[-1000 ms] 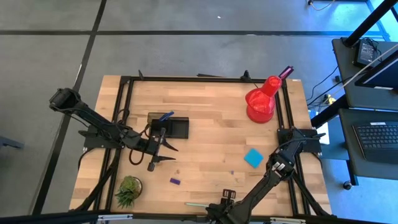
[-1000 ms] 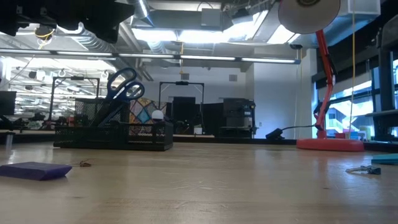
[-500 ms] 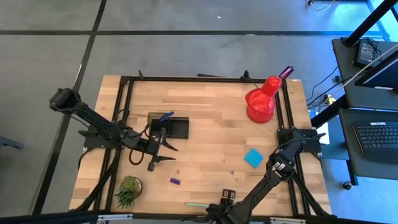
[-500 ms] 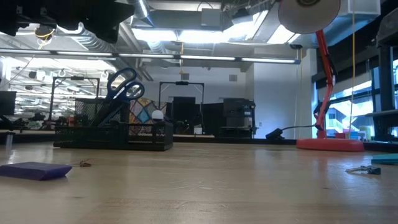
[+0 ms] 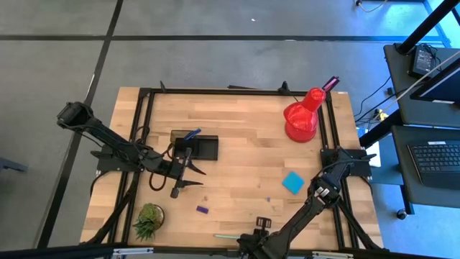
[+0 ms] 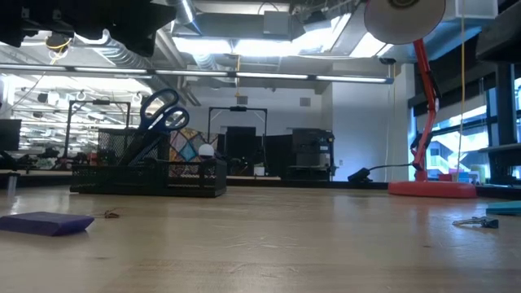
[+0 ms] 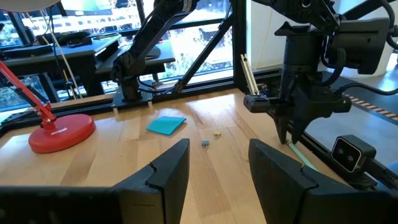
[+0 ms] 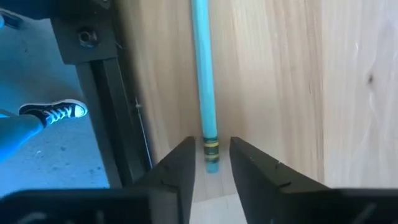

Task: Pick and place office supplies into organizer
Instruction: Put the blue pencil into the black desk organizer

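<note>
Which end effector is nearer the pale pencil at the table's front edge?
Right. The right end effector straddles the end of the pale pencil at the front edge, fingers either side of it. The left end effector sits by the organizer, well away from it.

I see a pale, smooth wood-plank tabletop (image 5: 244,155), a black wire-mesh metal organizer (image 6: 146,167) and a glossy red lamp base (image 7: 61,132).

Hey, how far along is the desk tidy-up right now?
Done: blue scissors stand in the black organizer. In hand: right claw straddles a teal pencil at the table edge, not lifted. Left: cyan sticky pad, purple block. Left claw waits open by the organizer.
</note>
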### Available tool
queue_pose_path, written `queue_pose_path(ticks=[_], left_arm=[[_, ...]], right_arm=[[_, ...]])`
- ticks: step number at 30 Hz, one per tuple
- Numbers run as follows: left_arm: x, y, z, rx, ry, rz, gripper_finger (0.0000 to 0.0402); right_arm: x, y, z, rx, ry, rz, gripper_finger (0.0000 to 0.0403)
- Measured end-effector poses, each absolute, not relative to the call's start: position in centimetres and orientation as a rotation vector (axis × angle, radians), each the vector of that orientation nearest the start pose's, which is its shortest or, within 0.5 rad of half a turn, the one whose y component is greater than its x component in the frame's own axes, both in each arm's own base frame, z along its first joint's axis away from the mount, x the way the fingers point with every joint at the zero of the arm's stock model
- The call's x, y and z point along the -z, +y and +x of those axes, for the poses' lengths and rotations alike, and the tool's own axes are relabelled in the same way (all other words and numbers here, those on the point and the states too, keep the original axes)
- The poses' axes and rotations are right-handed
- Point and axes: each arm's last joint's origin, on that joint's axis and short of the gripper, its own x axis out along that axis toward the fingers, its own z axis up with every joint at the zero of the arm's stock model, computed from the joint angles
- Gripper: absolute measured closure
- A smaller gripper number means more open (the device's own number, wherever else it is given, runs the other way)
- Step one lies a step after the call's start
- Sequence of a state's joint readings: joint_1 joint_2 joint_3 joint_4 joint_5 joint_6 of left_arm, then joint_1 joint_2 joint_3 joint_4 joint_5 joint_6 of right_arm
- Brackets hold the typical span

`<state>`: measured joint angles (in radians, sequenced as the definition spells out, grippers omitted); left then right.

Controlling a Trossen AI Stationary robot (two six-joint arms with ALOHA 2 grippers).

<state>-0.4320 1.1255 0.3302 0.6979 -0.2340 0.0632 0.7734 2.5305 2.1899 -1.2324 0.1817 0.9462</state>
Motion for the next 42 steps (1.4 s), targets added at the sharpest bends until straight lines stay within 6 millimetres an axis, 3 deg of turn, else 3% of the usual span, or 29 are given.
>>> queue_pose_path(ticks=[10,24,34,42], left_arm=[[-19.9,-8.4,19.9,0.201,0.086,0.095,0.0242],[-19.9,-8.4,19.9,0.201,0.090,0.096,0.0242],[-19.7,-8.4,19.9,0.202,0.107,0.101,0.0242],[-19.7,-8.5,19.9,0.220,0.107,0.100,0.0242]], right_arm=[[-13.3,33.7,35.2,0.193,1.441,0.022,0.0339],[-13.3,33.9,35.1,0.152,1.484,0.055,0.0342],[-13.2,33.9,35.1,0.149,1.485,0.060,0.0301],[-11.9,33.7,34.7,0.167,1.484,0.078,0.0287]])
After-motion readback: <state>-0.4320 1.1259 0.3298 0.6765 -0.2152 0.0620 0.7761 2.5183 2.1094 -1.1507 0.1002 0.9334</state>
